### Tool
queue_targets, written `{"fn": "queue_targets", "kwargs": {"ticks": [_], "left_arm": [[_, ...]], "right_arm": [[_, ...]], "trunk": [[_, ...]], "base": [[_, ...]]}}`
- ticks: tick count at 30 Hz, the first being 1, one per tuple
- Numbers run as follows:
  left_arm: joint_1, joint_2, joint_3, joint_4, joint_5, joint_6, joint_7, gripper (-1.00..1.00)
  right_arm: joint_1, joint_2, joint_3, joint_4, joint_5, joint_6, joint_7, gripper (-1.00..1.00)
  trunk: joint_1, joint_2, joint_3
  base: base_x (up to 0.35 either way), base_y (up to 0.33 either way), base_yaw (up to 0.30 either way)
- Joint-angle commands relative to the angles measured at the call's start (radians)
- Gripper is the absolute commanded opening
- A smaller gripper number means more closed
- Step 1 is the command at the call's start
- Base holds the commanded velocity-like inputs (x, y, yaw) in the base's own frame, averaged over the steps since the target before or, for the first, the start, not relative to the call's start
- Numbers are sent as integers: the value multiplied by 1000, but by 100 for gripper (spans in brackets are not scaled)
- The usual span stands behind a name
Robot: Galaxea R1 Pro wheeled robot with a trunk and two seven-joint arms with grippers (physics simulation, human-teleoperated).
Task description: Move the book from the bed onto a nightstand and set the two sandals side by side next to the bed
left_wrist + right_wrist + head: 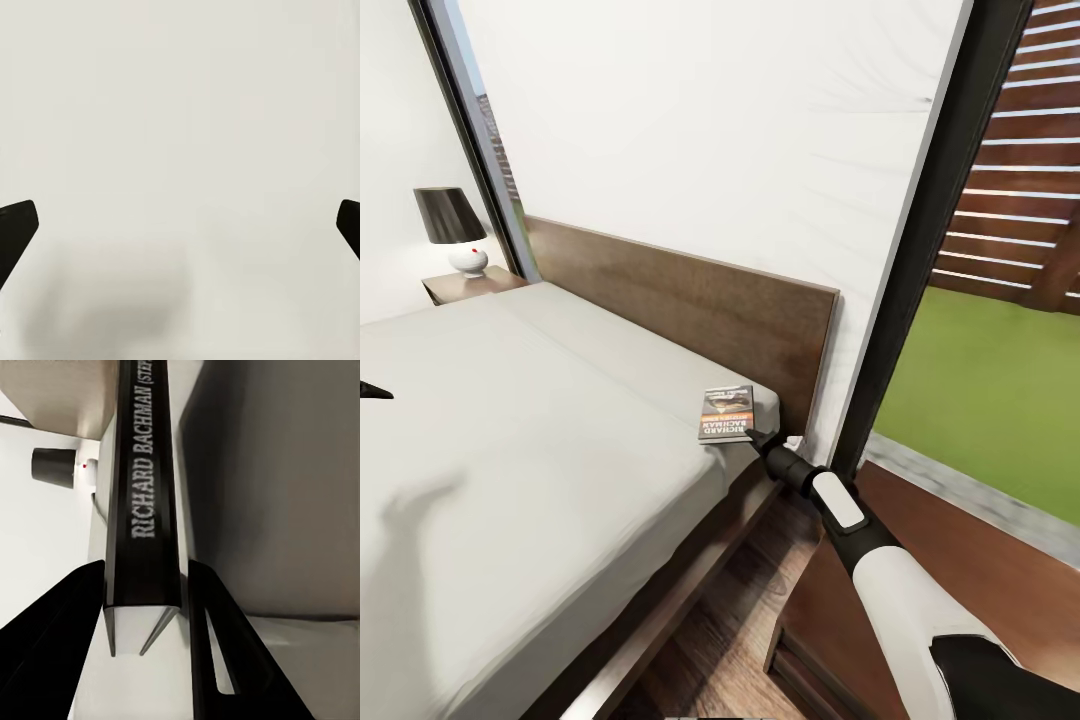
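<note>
My right arm reaches forward over the gap between the bed (510, 420) and the near nightstand (880, 610), and my right fingers (753, 436) are closed on the book (726, 414) at its near edge. Seen from the head, the book sits at the corner of the pale grey mattress, just beside the dark wooden headboard (690, 300), its cover with the orange band facing up and its near edge over the mattress edge. In the right wrist view the book's (142, 502) black spine with the white lettering "RICHARD BACHMAN" runs straight between my two fingers (225, 660), which press against it on either side; I cannot tell whether the book is lifted off the mattress or resting on it. My left fingers (372, 390) show only as a dark tip at the edge of the head view, above the mattress. In the left wrist view those fingers (15, 232) stand wide apart with nothing between them, over plain pale grey mattress. At the far side of the bed stands the other nightstand (465, 284), carrying a lamp (452, 228) with a dark shade and white base.
</note>
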Motion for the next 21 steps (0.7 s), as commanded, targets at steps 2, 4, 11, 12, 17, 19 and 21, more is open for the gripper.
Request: {"fn": "queue_targets", "kwargs": {"ticks": [2, 4, 11, 12, 17, 19, 21], "left_arm": [[-1, 1, -8, 0, -4, 1, -9, 100], [-1, 1, -8, 0, -4, 1, -9, 100], [-1, 1, -10, 0, -4, 1, -9, 100], [-1, 1, -11, 0, -4, 1, -9, 100], [-1, 1, -32, 0, -4, 1, -9, 100], [-1, 1, -41, 0, -4, 1, -9, 100], [-1, 1, -48, 0, -4, 1, -9, 100]], "right_arm": [[-1, 1, -3, 0, -5, 5, 1, -100], [-1, 1, -3, 0, -5, 5, 1, -100], [-1, 1, -2, 0, -6, 5, 1, -100], [-1, 1, -2, 0, -6, 5, 1, -100], [-1, 0, -2, 0, -7, 5, 2, -100], [-1, 0, -2, 0, -7, 5, 3, -100], [-1, 1, -2, 0, -7, 5, 4, -100]], "trunk": [[0, 0, -1], [0, 0, -1], [-3, 1, 26], [-4, 1, 30], [-6, 3, 49], [-7, 3, 57], [-8, 4, 65]], "base": [[0, 0, 0], [0, 0, 0], [0, 0, 0], [0, 0, 0], [0, 0, 0], [0, 0, 0], [0, 0, 0]]}}
